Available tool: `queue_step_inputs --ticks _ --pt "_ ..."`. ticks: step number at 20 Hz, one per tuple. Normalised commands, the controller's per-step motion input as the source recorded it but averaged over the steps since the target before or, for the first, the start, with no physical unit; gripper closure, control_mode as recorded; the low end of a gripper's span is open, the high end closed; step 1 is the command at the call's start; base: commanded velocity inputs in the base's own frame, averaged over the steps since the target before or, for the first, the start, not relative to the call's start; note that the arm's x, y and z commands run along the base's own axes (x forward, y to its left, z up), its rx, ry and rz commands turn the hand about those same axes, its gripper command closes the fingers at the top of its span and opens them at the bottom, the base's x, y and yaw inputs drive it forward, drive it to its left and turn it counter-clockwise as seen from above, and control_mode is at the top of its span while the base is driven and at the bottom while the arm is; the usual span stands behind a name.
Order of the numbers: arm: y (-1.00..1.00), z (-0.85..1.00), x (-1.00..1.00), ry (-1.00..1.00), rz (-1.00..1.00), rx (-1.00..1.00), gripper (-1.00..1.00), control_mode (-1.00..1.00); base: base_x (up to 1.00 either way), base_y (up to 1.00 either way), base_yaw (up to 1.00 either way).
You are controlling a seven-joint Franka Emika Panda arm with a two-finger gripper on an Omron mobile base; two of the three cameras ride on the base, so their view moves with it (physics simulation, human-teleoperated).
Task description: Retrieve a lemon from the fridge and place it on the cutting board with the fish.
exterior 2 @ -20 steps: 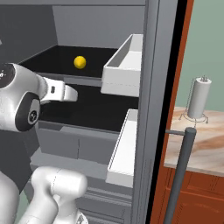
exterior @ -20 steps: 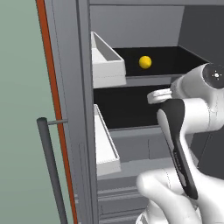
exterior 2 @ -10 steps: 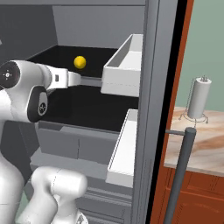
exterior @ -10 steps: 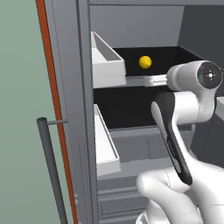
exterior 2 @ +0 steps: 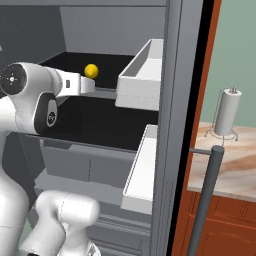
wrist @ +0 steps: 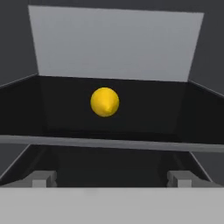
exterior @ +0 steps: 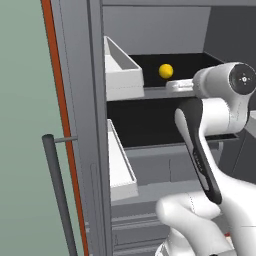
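Note:
The lemon (exterior: 166, 70) (exterior 2: 91, 70) (wrist: 105, 102) is a small yellow ball lying on the black upper shelf (wrist: 109, 143) of the open dark grey fridge (exterior: 80, 100) (exterior 2: 175, 100). My gripper (exterior: 172, 86) (exterior 2: 93, 86) (wrist: 112, 179) is level with that shelf's front edge and points straight in at the lemon, a short way short of it. In the hand view both fingertips (wrist: 43, 178) stand wide apart at the bottom, open, with nothing between them. The cutting board and the fish are out of view.
White door bins (exterior: 120, 70) (exterior 2: 142, 77) flank the shelf, with lower ones (exterior: 120, 165) (exterior 2: 142, 170) beneath. The doors' bar handles (exterior: 57, 190) (exterior 2: 205, 200) stand near the base. To the right, a paper towel roll (exterior 2: 227, 112) sits on a counter (exterior 2: 230, 165).
The hand has risen and reached forward, from below the upper shelf to its front edge, closer to the lemon. The lemon has not moved and the jaws stay open.

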Motion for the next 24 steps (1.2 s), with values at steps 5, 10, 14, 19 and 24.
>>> queue_step_inputs --ticks 5,10,14,19,24 --pt "0.00 0.20 0.27 0.00 0.00 0.03 -1.00 -1.00 0.00 0.00 0.00" --pt "0.03 0.05 0.53 0.07 0.00 0.05 -1.00 -1.00 0.00 0.00 0.00" --pt "0.00 0.08 0.43 0.22 0.00 0.00 -1.00 -1.00 0.00 0.00 0.00" --pt "0.00 0.00 0.26 0.08 0.00 0.00 -1.00 -1.00 0.00 0.00 0.00" --pt "0.00 0.00 0.27 0.00 0.00 0.00 -1.00 -1.00 0.00 0.00 0.00"
